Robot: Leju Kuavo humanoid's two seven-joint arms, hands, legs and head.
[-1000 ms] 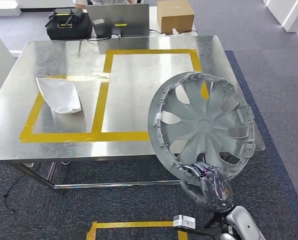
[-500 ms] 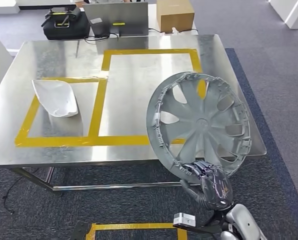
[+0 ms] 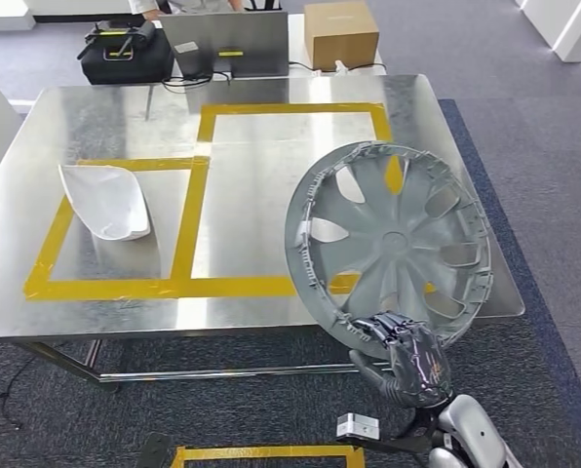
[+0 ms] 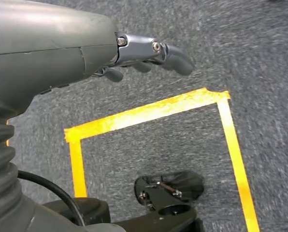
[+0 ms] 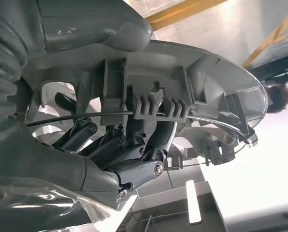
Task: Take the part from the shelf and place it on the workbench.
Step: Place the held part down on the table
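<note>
Fingers (image 5: pixel 135 166) of the right hand (image 3: pixel 412 359) curl around the near rim of the round grey plastic wheel cover with curved spokes (image 3: pixel 391 244), gripping it from below at the lower right of the head view. The cover is tilted with its ribbed inner side toward the camera, and it overlaps the near right corner of the shiny metal workbench (image 3: pixel 111 292); whether it touches the surface is hard to tell.

In the left wrist view, the left hand (image 4: pixel 150 53) hangs over grey carpet with its fingers loosely extended and nothing in them, above a yellow tape outline on the floor (image 4: pixel 153 111).

On the workbench, yellow tape rectangles (image 3: pixel 192 214) mark the top, and a white leaf-shaped panel (image 3: pixel 103 200) lies at centre left. A brown cardboard box (image 3: pixel 340 31) sits at upper centre.
</note>
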